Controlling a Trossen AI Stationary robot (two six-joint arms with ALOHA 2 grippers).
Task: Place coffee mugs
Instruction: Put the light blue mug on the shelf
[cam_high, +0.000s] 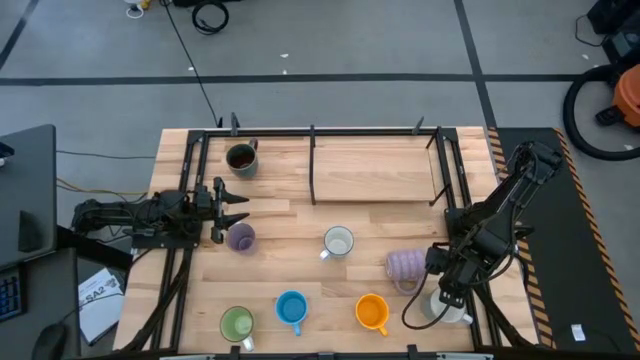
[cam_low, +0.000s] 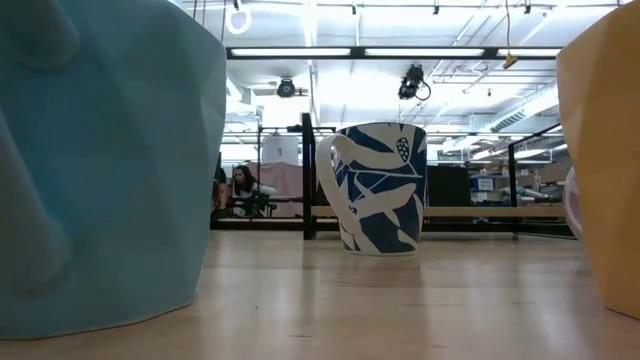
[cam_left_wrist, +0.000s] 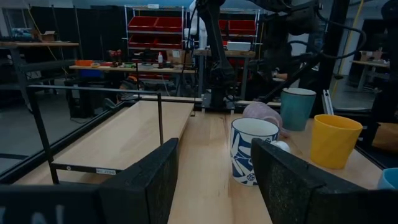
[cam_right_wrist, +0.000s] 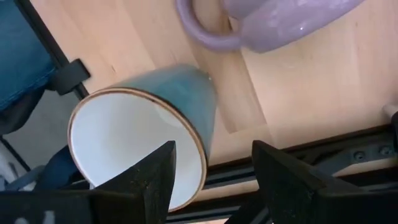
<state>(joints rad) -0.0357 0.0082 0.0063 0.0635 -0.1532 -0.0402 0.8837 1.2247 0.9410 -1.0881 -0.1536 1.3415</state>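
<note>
Right gripper (cam_right_wrist: 211, 177) stands above the teal mug (cam_right_wrist: 149, 134) at the table's near right corner, fingers apart, one finger over the mug's white interior and the other outside its wall; no contact can be confirmed. The mug sits upright just inside the table (cam_high: 270, 205) edge frame, with the ribbed lavender mug (cam_high: 404, 266) lying on its side just beside it. Judged as glazed ceramic: rigid, fairly heavy for these fingers, smooth and slippery, and liable to chip if knocked against the metal frame or its neighbour. The best hold appears to be the rim wall, pinched inside and outside and taken deep to resist slip; the handle points toward the near right. Left gripper (cam_high: 228, 208), fingers also apart, waits at the left side, close to the lilac mug (cam_high: 240, 237). Further out are the white patterned mug (cam_high: 338, 241) at centre, the orange mug (cam_high: 371, 311), blue mug (cam_high: 291, 307) and green mug (cam_high: 237, 324) along the near edge, and the dark mug (cam_high: 241, 158) at the far left
</note>
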